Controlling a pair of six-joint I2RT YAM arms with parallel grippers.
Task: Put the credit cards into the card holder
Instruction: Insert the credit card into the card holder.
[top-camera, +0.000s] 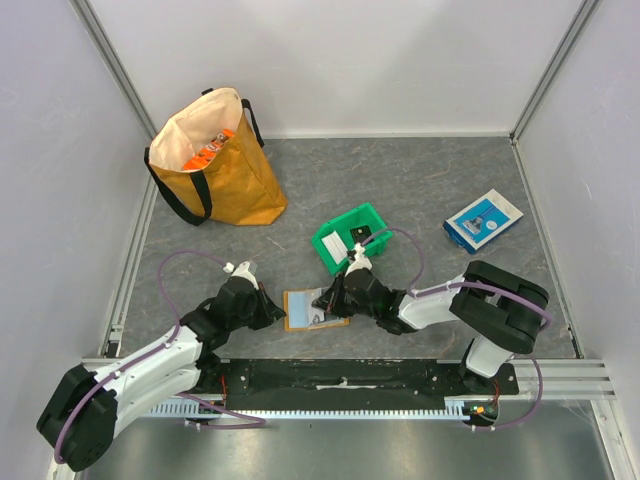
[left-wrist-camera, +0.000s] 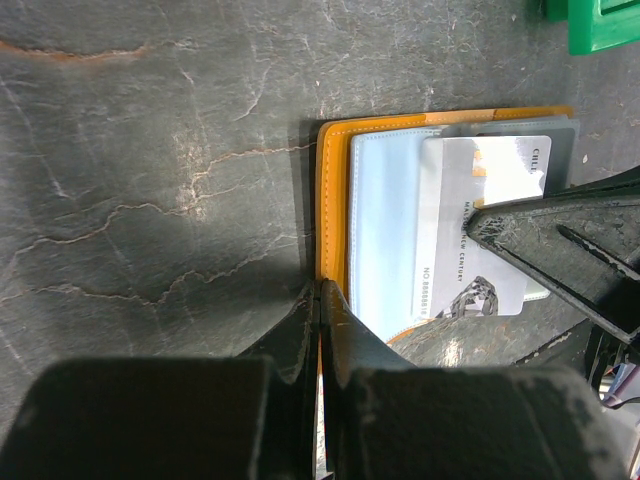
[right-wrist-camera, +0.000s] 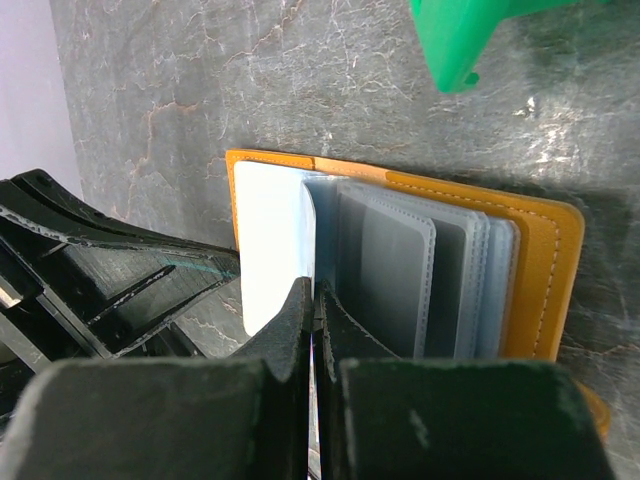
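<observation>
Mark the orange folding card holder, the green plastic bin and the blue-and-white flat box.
orange folding card holder (top-camera: 302, 310): top view, its bare left page.
green plastic bin (top-camera: 346, 222): top view, its far rim.
blue-and-white flat box (top-camera: 483, 220): top view, middle of its top face.

We see bright, even light from above in the top view, with soft, faint shadows on the table (top-camera: 420, 180). Close up, the card holder (right-wrist-camera: 545, 270) sleeves catch pale glare, and the left gripper (left-wrist-camera: 320, 292) and right gripper (right-wrist-camera: 312, 298) blur dark nearest us.
</observation>
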